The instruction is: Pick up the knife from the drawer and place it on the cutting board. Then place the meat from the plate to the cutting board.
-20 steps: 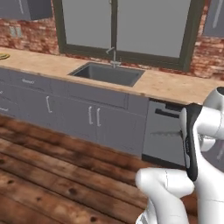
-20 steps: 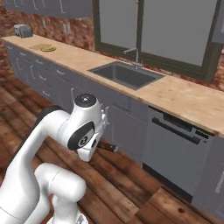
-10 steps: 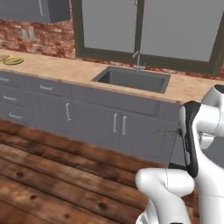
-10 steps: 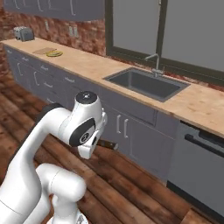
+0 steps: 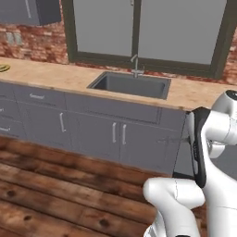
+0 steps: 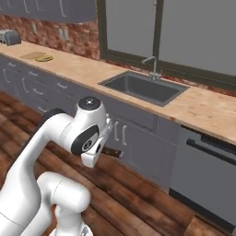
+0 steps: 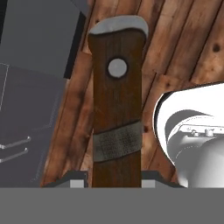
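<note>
knife clamped in the gripper, seen close from the hand

the hand view looks straight along the knife: its dark brown handle rises from between the two finger tips at the bottom, with a round silver rivet near the far end, a grey band lower down and a pale cap at the tip. the gripper is closed narrow on that handle, one tip on each side of it. behind it lie the wooden floor planks and grey cabinet fronts at the left.

the right base view gives what the hand view cannot: the counter with the sink and faucet, a toaster at the far left, and further along the counter the cutting board with the yellow-rimmed plate just beside it. the knife handle shows there as a small dark piece poking out beyond the arm's wrist.

the left base view shows the same sink from the other side, and the plate's edge at the left border.
</note>
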You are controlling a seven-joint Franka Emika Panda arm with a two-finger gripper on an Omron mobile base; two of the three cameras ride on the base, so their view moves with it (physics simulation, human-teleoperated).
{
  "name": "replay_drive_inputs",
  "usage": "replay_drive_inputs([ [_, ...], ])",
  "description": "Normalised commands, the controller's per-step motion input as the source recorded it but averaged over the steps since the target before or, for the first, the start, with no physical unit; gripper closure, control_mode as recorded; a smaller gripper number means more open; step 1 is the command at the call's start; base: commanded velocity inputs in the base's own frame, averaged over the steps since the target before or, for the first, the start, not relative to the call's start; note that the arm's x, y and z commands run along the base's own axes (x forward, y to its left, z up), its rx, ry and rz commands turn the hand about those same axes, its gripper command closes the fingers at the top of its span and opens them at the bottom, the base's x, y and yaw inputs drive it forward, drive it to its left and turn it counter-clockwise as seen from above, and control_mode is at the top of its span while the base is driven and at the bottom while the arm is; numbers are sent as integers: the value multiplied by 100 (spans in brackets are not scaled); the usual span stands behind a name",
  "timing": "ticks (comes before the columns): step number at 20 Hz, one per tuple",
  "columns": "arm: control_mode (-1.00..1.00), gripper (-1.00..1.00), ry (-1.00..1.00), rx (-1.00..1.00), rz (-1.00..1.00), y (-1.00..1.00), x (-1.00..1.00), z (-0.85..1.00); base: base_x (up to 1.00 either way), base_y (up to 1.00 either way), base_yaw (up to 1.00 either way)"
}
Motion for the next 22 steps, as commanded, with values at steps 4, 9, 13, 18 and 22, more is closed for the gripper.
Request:
replay_drive_inputs([
  [4,100,100,0,0,0,0,0,0,100,25,-4],
  [9,100,100,0,0,0,0,0,0,56,-100,15],
  [13,100,100,0,0,0,0,0,0,79,23,9],
  [18,100,100,0,0,0,0,0,0,100,100,0],
  [22,100,100,0,0,0,0,0,0,100,100,-5],
])
